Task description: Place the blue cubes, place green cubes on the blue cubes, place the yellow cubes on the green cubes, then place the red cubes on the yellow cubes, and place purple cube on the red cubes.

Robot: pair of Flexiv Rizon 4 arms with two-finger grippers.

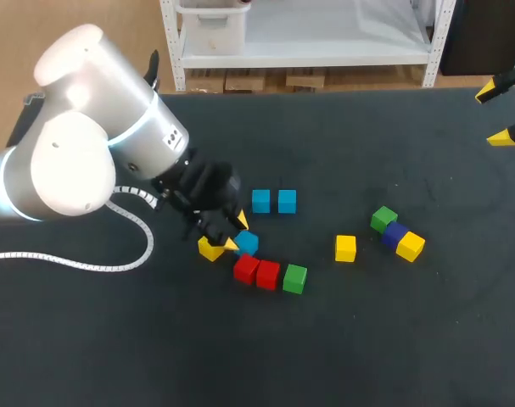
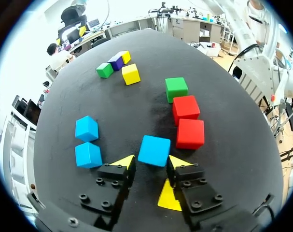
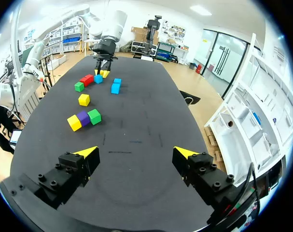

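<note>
My left gripper (image 1: 237, 233) (image 2: 151, 159) is down at the table with its yellow tips just short of a blue cube (image 1: 248, 243) (image 2: 154, 150), which rests on the mat. A yellow cube (image 1: 210, 249) (image 2: 168, 196) lies just behind its fingers. Two more blue cubes (image 1: 260, 201) (image 1: 287, 201) sit side by side beyond it. Two red cubes (image 1: 246, 268) (image 1: 267, 274) and a green cube (image 1: 295, 278) form a row in front. A single yellow cube (image 1: 345, 248) lies further right. My right gripper (image 1: 495, 114) (image 3: 135, 152) hovers open and empty at the far right.
A green cube (image 1: 383, 219), a purple cube (image 1: 394, 232) and a yellow cube (image 1: 411, 246) touch in a diagonal row right of the middle. The left arm's white cable (image 1: 87, 263) trails over the black mat (image 1: 367, 339) at the left.
</note>
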